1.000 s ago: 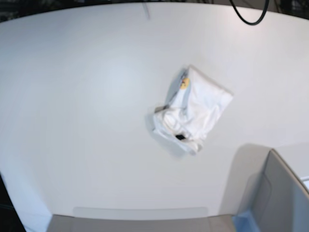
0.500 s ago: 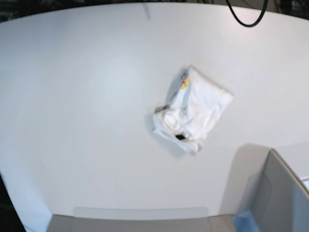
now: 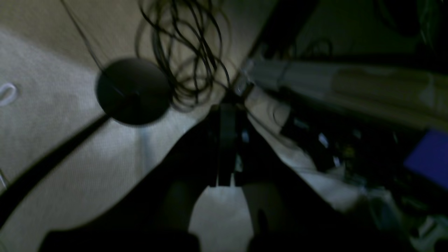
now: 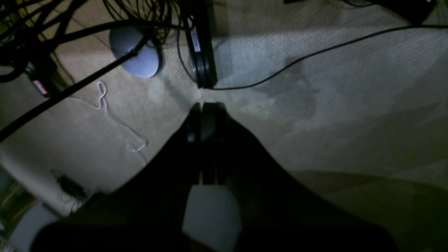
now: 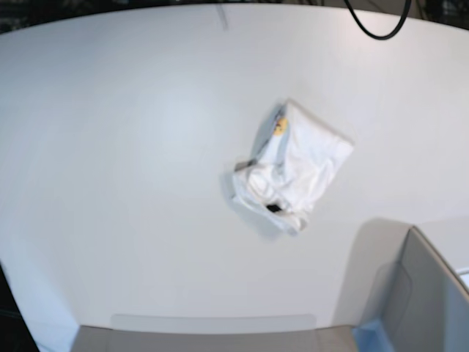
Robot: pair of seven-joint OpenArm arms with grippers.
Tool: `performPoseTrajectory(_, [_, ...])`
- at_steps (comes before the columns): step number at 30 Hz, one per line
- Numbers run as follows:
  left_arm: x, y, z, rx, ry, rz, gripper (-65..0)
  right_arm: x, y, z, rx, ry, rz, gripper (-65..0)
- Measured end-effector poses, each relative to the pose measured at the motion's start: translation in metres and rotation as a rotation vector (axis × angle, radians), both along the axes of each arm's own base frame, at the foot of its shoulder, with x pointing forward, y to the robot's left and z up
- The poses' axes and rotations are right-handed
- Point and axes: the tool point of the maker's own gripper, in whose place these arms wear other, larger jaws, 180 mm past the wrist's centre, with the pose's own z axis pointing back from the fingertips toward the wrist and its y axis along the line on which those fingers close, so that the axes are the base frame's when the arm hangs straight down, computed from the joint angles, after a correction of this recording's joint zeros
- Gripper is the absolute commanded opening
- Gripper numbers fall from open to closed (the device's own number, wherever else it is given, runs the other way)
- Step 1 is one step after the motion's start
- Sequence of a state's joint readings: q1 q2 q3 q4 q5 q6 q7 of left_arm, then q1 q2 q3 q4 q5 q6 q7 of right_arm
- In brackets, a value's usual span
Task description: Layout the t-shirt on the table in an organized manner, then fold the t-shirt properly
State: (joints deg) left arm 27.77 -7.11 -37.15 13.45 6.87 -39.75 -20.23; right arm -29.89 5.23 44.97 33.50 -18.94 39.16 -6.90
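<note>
In the left wrist view, the left pincer [image 3: 227, 112] has its dark fingers together, pointing up the picture over a dim carpeted floor [image 3: 122, 196], with nothing seen between them. Up and to the left of its tips lies a dark round disc [image 3: 134, 92], a thick black bar [image 3: 56, 164] running from it toward the lower left corner; just above the tips is a tangle of thin dark cables [image 3: 196, 52]. To the right of the pincer a pale beam [image 3: 308, 78] stretches toward the picture's edge, and farther right, lower down, sits a purple patch [image 3: 428, 157] on something too dark to name. In the right wrist view, the right pincer [image 4: 209, 108] is also together and shows no cloth at its tips. Just above the tips stands a black upright post [image 4: 201, 49], a thin black cable [image 4: 315, 54] curving away rightward from its foot; up and to the left is a grey round base [image 4: 134, 52], and below that a loose white cord [image 4: 115, 119]. In the base view neither pincer appears; the white t-shirt [image 5: 304, 158] lies in a small, uneven bundle on the table [image 5: 146, 183], its lower end rumpled, away from both pincers, with a grey box [image 5: 432, 293] to its lower right.
</note>
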Motion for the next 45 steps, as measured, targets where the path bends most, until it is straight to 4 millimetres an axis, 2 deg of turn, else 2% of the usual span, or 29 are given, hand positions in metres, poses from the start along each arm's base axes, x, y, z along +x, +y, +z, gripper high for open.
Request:
performPoseTrajectory(3, [0.008,-0.007,-0.006,-0.024,0.003,-0.008,-65.0,-0.003,-0.004,-0.01,-0.062,-0.022,-0.02,-65.0])
performPoseTrajectory(5, [0.016,-0.014,-0.01,-0.05,0.001,-0.053,-65.0,-0.018,-0.011,-0.017,-0.108,0.028,0.025,-65.0])
performPoseTrajectory(7, [0.023,-0.024,-0.013,-0.08,-0.001,-0.099,-65.0,-0.024,-0.018,-0.021,-0.136,0.054,0.031,-65.0])
performPoseTrajectory(9, [0.022,-0.022,-0.018,-0.043,0.032,-0.166,-65.0,-0.025,-0.024,-0.025,-0.143,0.093,0.053,-65.0])
performPoseTrajectory(15, [0.026,-0.012,-0.028,0.047,0.108,-0.3,-65.0,0.011,-0.023,-0.034,-0.126,0.052,0.026,-65.0])
performPoseTrajectory(17, [0.024,-0.015,-0.034,0.022,0.176,-0.335,-65.0,0.017,-0.022,-0.035,-0.124,0.046,0.028,-65.0])
performPoseTrajectory(21, [0.037,-0.019,-0.039,0.004,0.194,-0.368,-65.0,0.019,-0.026,-0.036,-0.12,0.089,0.092,-65.0])
performPoseTrajectory(25, [0.035,-0.019,-0.04,-0.005,0.225,-0.372,-65.0,0.041,-0.025,-0.04,-0.118,0.08,0.116,-65.0])
performPoseTrajectory(27, [0.035,-0.021,-0.041,-0.015,0.248,-0.38,-65.0,0.051,-0.032,-0.043,-0.17,0.081,0.153,-65.0])
performPoseTrajectory(29, [0.035,-0.022,-0.042,-0.022,0.257,-0.38,-65.0,0.056,-0.05,-0.045,-0.26,0.089,0.226,-65.0])
performPoseTrajectory(33, [0.047,-0.022,-0.044,-0.02,0.24,-0.382,-65.0,0.072,-0.076,-0.046,-0.395,0.086,0.345,-65.0])
performPoseTrajectory(36, [0.051,-0.022,-0.045,-0.023,0.245,-0.385,-65.0,0.087,-0.077,-0.048,-0.444,0.063,0.394,-65.0])
performPoseTrajectory(40, [0.047,-0.024,-0.045,-0.035,0.283,-0.457,-65.0,0.105,-0.073,-0.05,-0.453,0.034,0.444,-65.0])
performPoseTrajectory(45, [0.051,-0.024,-0.046,-0.035,0.281,-0.48,-65.0,0.117,-0.081,-0.048,-0.475,0.025,0.511,-65.0])
